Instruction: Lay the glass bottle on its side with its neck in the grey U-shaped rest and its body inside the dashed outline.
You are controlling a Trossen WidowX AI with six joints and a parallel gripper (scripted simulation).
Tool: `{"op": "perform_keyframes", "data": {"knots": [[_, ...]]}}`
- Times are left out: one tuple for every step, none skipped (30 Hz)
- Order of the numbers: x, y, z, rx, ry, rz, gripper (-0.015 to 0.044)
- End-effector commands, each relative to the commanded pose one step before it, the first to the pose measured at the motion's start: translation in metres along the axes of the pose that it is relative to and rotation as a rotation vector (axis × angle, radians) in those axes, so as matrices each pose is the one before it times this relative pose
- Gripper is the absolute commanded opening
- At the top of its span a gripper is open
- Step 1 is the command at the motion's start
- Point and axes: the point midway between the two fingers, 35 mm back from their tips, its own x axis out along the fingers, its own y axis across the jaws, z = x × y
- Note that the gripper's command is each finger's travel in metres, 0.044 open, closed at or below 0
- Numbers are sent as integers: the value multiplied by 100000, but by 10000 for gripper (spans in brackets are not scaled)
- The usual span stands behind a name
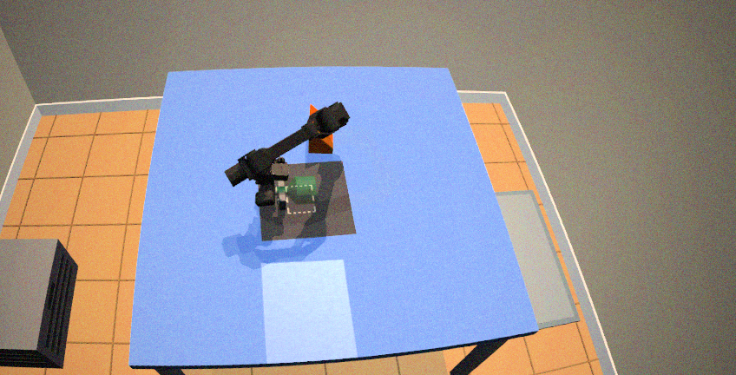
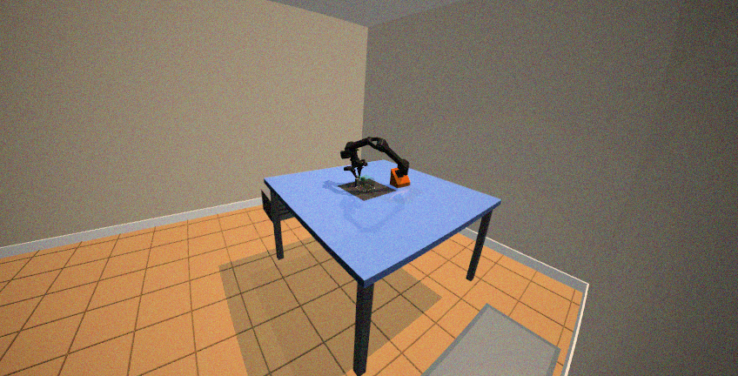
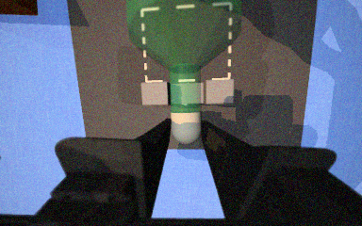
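a blue table (image 1: 413,164) (image 2: 414,217) with dark legs stands on an orange tiled floor (image 1: 98,195) (image 2: 155,294). in the top view, a pale rectangle (image 1: 310,309) shows on the table's surface, apart from a dark brown mat (image 1: 335,216) (image 2: 366,196). a grey box-shaped unit (image 1: 25,288) with a dark slatted side is beyond one table edge; beyond the opposite edge, a flat grey panel (image 1: 542,262) (image 2: 497,346) lies on the floor. plain walls (image 1: 361,9) (image 2: 207,87) meet in a corner, edged by a light skirting board (image 1: 103,105) (image 2: 155,219).
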Motion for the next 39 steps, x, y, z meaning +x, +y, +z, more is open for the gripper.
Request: {"op": "perform_keyframes", "data": {"knots": [[229, -97, 309, 373, -426, 87, 114], [17, 0, -2, -83, 86, -19, 114], [17, 0, -1, -84, 88, -20, 114], [17, 0, -1, -85, 90, -20, 114], [17, 0, -1, -86, 91, -21, 114], [17, 0, -1, -88, 93, -22, 114], [17, 0, -1, -89, 95, -22, 114], [17, 0, -1, -91, 97, -23, 114], [17, 0, -1, -92, 99, -24, 114], [17, 0, -1, -92, 101, -25, 114], [17, 0, -1, -93, 102, -26, 114], [17, 0, -1, -93, 104, -27, 114], [-263, 50, -340, -501, 620, -162, 114], [0, 0, 0, 0, 0, 0, 114], [0, 0, 0, 0, 0, 0, 114], [0, 0, 0, 0, 0, 0, 114], [0, 0, 0, 0, 0, 0, 114], [0, 0, 0, 0, 0, 0, 114], [0, 0, 0, 0, 0, 0, 114], [0, 0, 0, 0, 0, 0, 114], [0, 0, 0, 0, 0, 0, 114], [0, 0, 0, 0, 0, 0, 114], [0, 0, 0, 0, 0, 0, 114], [0, 0, 0, 0, 0, 0, 114], [0, 0, 0, 0, 0, 0, 140], [0, 0, 0, 0, 0, 0, 166], [0, 0, 0, 0, 0, 0, 193], [0, 0, 0, 0, 0, 0, 219], [0, 0, 0, 0, 0, 0, 245], [0, 0, 0, 0, 0, 0, 271], [0, 0, 0, 0, 0, 0, 298], [0, 0, 0, 0, 0, 0, 324], [0, 0, 0, 0, 0, 0, 350], [0, 0, 0, 0, 0, 0, 376], [0, 0, 0, 0, 0, 0, 403], [0, 0, 0, 0, 0, 0, 429], [-136, 9, 48, -255, 557, -189, 440], [-194, 17, 69, -305, 817, -247, 440], [-319, 24, 109, -590, 1320, -449, 440]]}}
